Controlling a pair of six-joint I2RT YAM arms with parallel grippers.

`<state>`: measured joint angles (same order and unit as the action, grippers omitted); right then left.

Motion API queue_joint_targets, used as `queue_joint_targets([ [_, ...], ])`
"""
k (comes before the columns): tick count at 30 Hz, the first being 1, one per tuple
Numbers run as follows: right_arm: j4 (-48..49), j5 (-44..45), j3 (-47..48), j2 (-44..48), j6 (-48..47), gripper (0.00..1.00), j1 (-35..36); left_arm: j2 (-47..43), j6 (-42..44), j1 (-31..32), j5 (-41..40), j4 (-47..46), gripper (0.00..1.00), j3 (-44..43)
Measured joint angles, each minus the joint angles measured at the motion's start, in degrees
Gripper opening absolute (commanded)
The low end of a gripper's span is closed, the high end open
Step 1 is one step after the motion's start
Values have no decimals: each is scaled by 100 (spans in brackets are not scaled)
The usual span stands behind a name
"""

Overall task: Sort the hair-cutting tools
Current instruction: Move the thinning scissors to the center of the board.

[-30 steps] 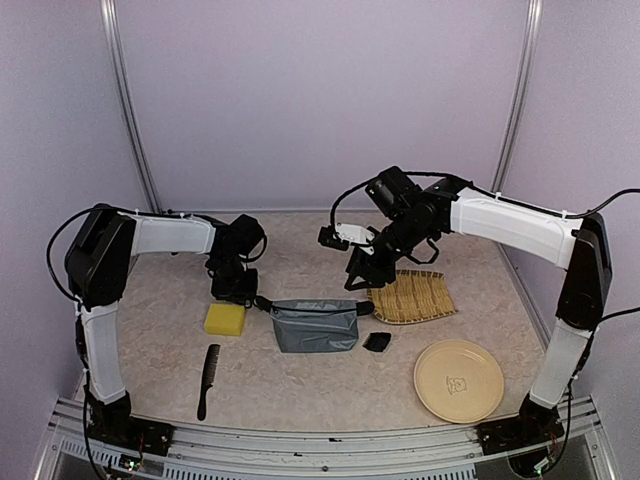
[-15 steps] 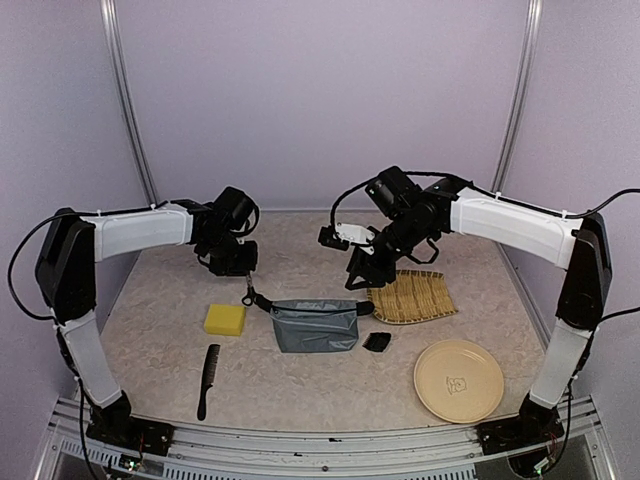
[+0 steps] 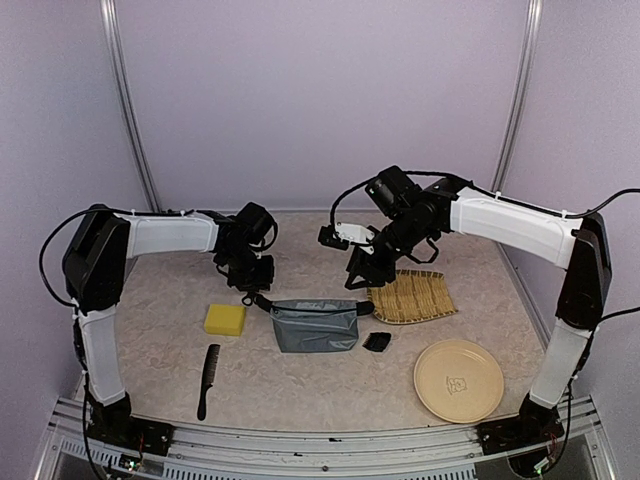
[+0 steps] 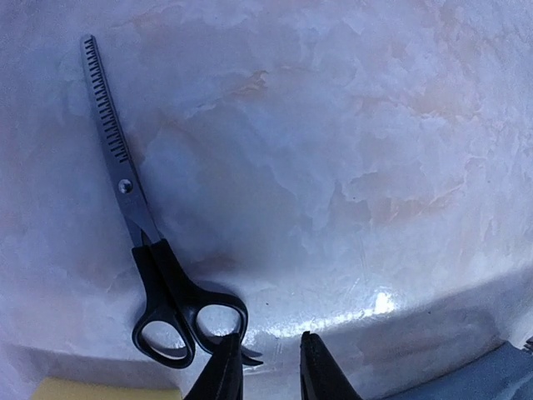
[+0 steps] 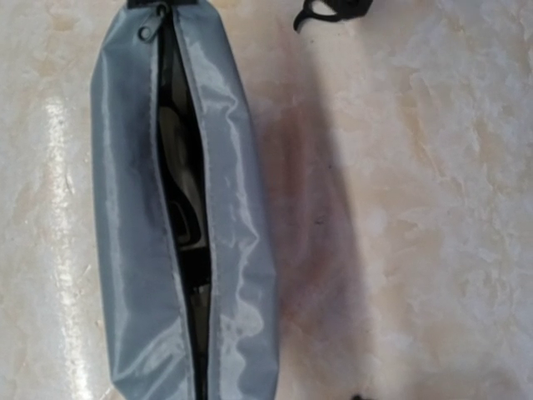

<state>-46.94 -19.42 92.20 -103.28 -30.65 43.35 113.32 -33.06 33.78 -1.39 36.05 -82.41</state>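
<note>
**Scissors on the counter, left claw poised over the handles**

My left claw (image 4: 266, 348) hangs with its jaws parted and nothing between them, right at the black handle loops of the toothed scissors (image 4: 137, 218). The scissors lie flat on the counter (image 4: 350, 167), between the yellow sponge (image 3: 225, 319) and the left end of the grey-blue pouch (image 5: 233, 208). I cannot tell whether a fingertip touches a loop. The pouch's zip gapes, with dark things showing inside. The comb (image 3: 207, 380) and the clipper guard (image 3: 377, 342) lie loose on the counter. My right claw (image 3: 360, 272) hovers over the pouch, and it is partly open. I judge the scissors to be the step in hand. The next move calls for straddling the handles or shank, clenching, lifting, and lining the blades up with the narrow zip slot.
</note>
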Motion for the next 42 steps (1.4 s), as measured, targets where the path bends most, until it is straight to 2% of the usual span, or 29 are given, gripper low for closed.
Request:
queue_joint_targets([
  [8,2,4,0,0,0,44,-7,407,151,83,-321,275,19,-365],
  [11,2,4,0,0,0,44,-9,505,177,81,-380,376,14,-514],
  [18,2,15,0,-2,0,44,-9,820,203,114,-413,706,15,-708],
  [26,2,15,0,-2,-15,44,-9,881,201,168,-466,981,14,-778],
  [32,2,15,0,-7,-17,44,-9,933,210,278,-518,1248,7,-824],
  [35,2,15,0,-7,-17,44,-9,927,238,420,-560,1392,0,-820],
  [42,2,17,0,-7,-20,44,-9,833,417,573,-629,1456,0,-699],
])
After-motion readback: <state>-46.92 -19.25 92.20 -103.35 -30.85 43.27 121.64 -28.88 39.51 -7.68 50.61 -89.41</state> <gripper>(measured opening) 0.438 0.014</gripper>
